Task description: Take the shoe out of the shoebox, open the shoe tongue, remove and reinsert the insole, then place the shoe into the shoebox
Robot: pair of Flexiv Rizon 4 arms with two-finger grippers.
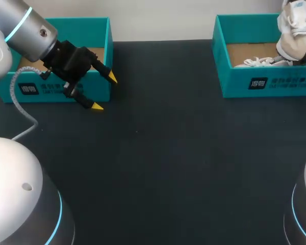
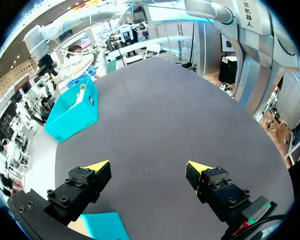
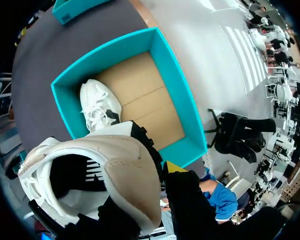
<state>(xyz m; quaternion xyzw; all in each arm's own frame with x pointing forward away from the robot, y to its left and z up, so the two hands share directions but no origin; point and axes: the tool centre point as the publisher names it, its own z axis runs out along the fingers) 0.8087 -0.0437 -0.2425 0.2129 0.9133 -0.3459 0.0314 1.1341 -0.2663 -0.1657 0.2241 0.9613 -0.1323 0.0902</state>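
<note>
Dark tabletop point(image 1: 158, 153), left hand point(image 1: 104, 92) fingers apart at upper left beside a teal box point(image 1: 84, 30), right hand point(image 3: 157, 172) clamped on shoe point(image 1: 296, 25) heel, upper right above shoebox point(image 1: 234, 81), second shoe point(image 3: 100, 105) inside.

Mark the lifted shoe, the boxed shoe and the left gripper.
lifted shoe point(image 3: 125, 170): right wrist view, tan side panel.
boxed shoe point(image 3: 98, 100): right wrist view, white toe.
left gripper point(image 1: 104, 92): head view, midway between its tips.
</note>
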